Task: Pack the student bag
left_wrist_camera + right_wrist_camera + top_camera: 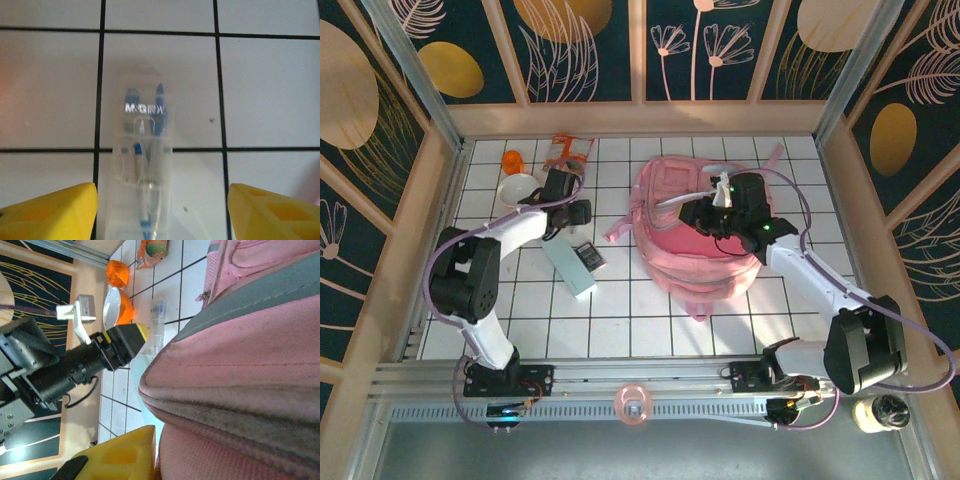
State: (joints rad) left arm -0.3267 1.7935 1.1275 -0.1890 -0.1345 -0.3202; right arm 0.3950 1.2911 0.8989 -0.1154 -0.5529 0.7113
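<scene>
Nearest the arm bases the tiled table (650, 320) is bare; a little farther, left of centre, a pale box (568, 270) lies slantwise with a dark calculator (589, 257) at its right edge; the pink bag (695, 250) lies right of centre, well apart from the box, its straps trailing toward the near edge; the right gripper (705, 213) sits on the bag's upper part, and its wrist view shows one yellow finger (117, 457) against the pink fabric, so I cannot tell whether the jaws grip it; the left gripper (161, 212) hangs above a clear pen case (145, 150) holding blue pens, its yellow fingers (50, 212) spread wide on either side of the case and not touching it; beyond the case stand a white bowl (517, 187) and an orange ball (512, 160); an orange-trimmed packet (570, 150) lies near the far wall
</scene>
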